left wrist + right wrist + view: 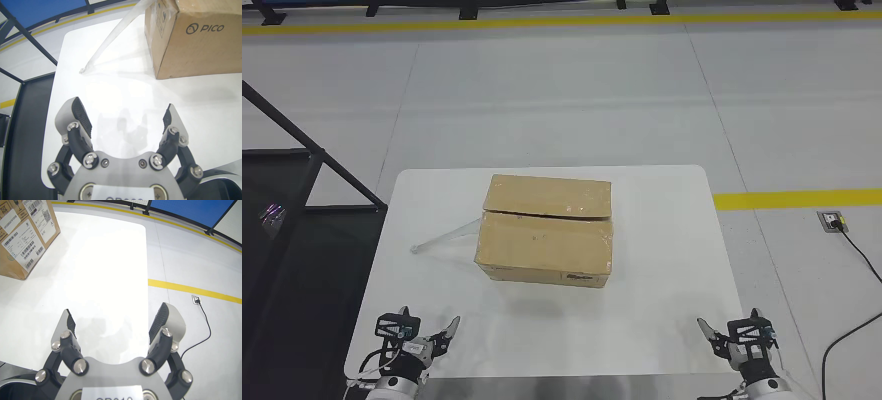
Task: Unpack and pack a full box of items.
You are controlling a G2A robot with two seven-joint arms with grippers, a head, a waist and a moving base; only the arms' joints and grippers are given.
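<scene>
A closed brown cardboard box (546, 230) stands in the middle of the white table (662, 300); its top flaps meet along a slightly uneven seam. A loose strip of clear tape (445, 239) trails from the box's left side onto the table. The left wrist view has the box (192, 41) and the tape strip (111, 39) ahead of my left gripper (122, 109), which is open and holds nothing. My left gripper (420, 335) sits at the table's near left corner. My right gripper (734, 335) is open over the near right corner, with the labelled box side (24, 239) far off.
A black frame and dark surface (287, 250) stand just left of the table. Yellow floor lines (792, 198) run to the right and along the back. A floor socket with a black cable (834, 221) lies right of the table.
</scene>
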